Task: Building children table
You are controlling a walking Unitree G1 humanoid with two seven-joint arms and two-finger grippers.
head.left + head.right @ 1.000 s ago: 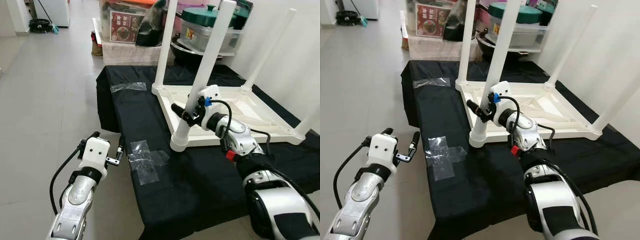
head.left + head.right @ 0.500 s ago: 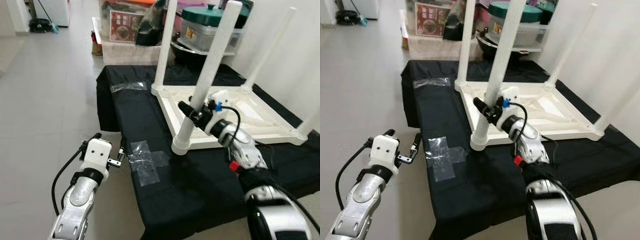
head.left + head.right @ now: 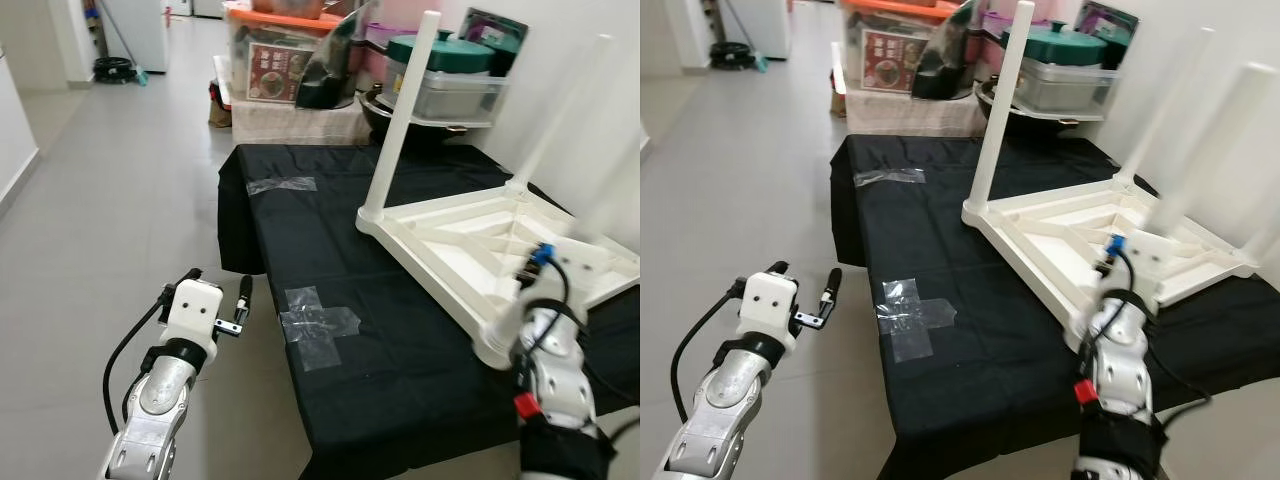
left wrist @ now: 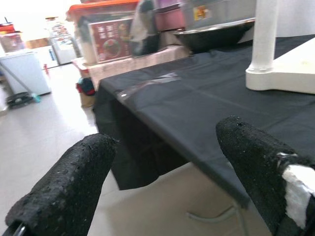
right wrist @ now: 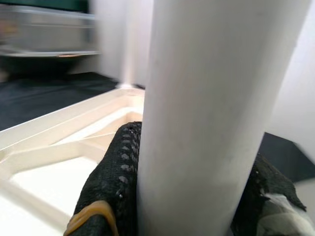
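Right gripper clamped on 1 leg of the inverted children's table; left gripper idle.

The children's table (image 3: 1110, 235) lies upside down on the black-draped surface (image 3: 330, 250), toward its right and far side, legs pointing up. The right gripper (image 5: 187, 196) is closed around the near leg (image 5: 206, 98), low down by the socket at the near corner of the frame; in the right wrist view both black fingers (image 5: 115, 182) press the white tube from opposite sides. The leg's long axis runs upward, crosswise to the fingers, so by this reading any seating or twisting move acts along or about that axis. The left gripper (image 3: 215, 300) hangs released, fingers spread, off the surface's near left edge, well apart from the table. The right arm is the nearer arm. Clear tape patches (image 3: 318, 325) lie between the 2 grippers.
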